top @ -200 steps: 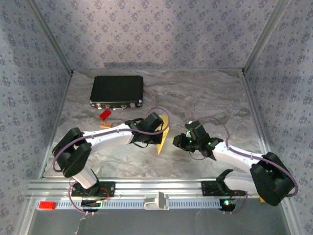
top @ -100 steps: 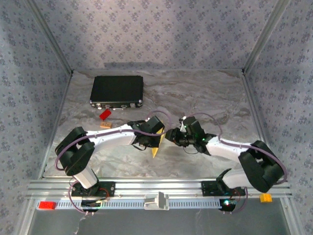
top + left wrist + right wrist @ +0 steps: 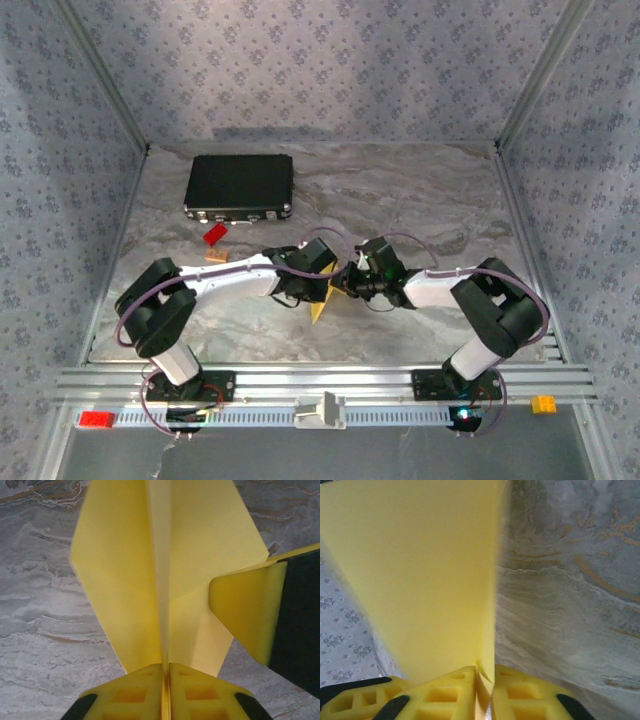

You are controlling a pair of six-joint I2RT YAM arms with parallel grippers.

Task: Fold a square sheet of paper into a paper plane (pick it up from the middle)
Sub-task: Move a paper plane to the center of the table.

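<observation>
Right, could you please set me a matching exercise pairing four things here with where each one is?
Things:
1. case
2. paper
3. tan block
4. orange brick

Places:
A. on the near frame, at the right
B. gripped by the left tool and the right tool
C. far left part of the table
D. just nearer than the red brick

Pairs: 1-C, 2-B, 3-D, 4-A
</observation>
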